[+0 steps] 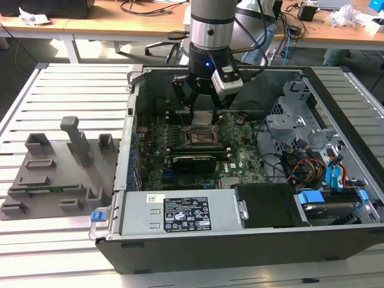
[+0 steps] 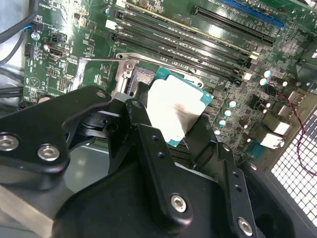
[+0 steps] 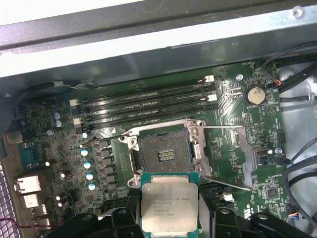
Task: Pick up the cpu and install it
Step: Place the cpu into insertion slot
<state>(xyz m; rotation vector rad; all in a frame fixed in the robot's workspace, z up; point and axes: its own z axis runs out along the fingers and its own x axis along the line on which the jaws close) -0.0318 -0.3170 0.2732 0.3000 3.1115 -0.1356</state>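
We've got the tool [image 1: 203, 103] clamped on the cpu [image 3: 169, 207] by two opposite edges, hanging close over the open socket [image 3: 166, 154] — probably light and stiff, but fragile underneath, so edges only.

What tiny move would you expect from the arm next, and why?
Probably a short shift to centre the square silver-topped cpu, clamped in the black gripper, over the open metal-framed socket: the first wrist view shows it offset to one side.
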